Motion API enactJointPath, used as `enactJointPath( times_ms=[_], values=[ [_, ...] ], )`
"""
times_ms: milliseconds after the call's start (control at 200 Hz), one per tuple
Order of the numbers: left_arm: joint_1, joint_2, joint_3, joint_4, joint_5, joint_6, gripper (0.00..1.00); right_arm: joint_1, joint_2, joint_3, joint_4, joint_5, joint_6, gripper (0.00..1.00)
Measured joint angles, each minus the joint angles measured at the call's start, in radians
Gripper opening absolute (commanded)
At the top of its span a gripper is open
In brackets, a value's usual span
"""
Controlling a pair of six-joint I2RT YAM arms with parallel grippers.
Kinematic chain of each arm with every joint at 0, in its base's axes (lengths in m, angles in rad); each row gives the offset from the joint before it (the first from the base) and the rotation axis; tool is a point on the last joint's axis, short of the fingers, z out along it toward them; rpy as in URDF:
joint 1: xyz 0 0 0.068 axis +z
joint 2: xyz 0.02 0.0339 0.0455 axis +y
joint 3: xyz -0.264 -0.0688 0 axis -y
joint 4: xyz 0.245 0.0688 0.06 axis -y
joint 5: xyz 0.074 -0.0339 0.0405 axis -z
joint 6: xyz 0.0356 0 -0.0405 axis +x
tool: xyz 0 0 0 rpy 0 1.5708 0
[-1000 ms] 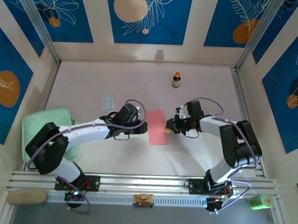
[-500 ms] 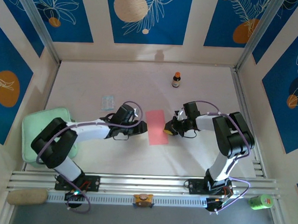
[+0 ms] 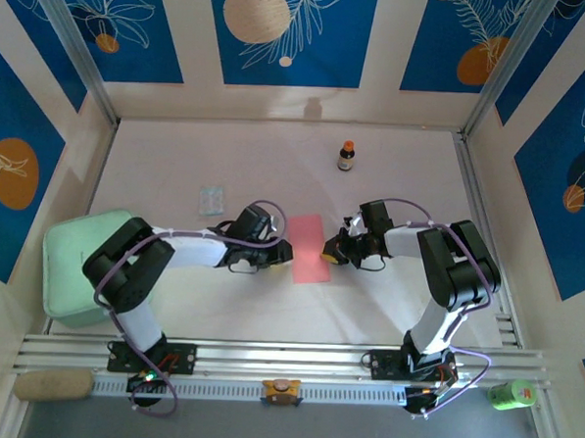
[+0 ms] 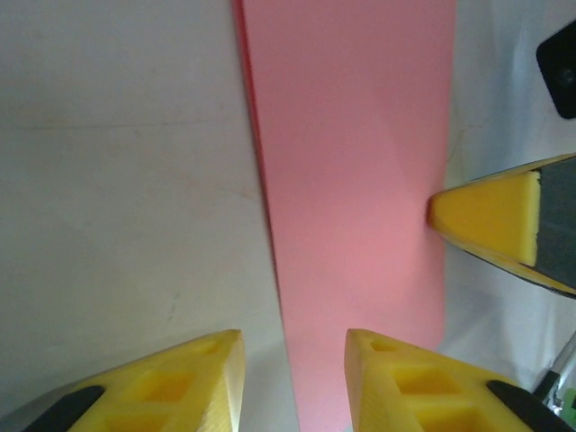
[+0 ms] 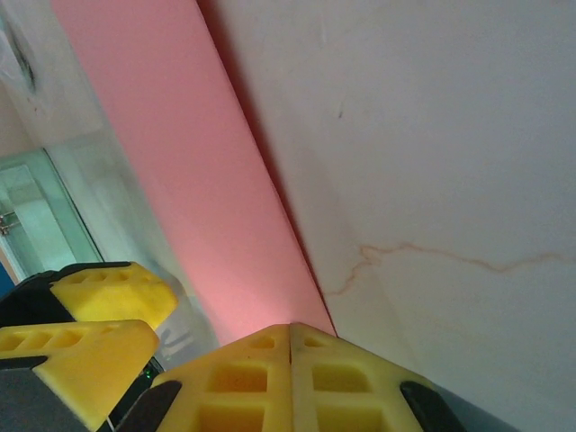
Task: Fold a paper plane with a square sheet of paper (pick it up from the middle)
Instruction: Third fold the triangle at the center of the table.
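Right fingers (image 5: pixel 243 378) newly together — paper (image 4: pixel 360 180) partly cropped

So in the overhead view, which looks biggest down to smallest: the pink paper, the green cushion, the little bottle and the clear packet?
1. Green cushion
2. Pink paper
3. Clear packet
4. Little bottle

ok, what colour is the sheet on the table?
The sheet of paper is plain salmon pink, unmarked. Clearest in the left wrist view.
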Motion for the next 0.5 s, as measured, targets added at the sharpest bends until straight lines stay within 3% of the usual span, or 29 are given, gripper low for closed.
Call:
enactJointPath(
  times_ms=[500],
  values=[
    [0.0,0.075,0.069,-0.001,0.007,-0.019,0.33,0.004,-0.002,0.0,-0.001,0.011,-0.001,0.04]
  ],
)
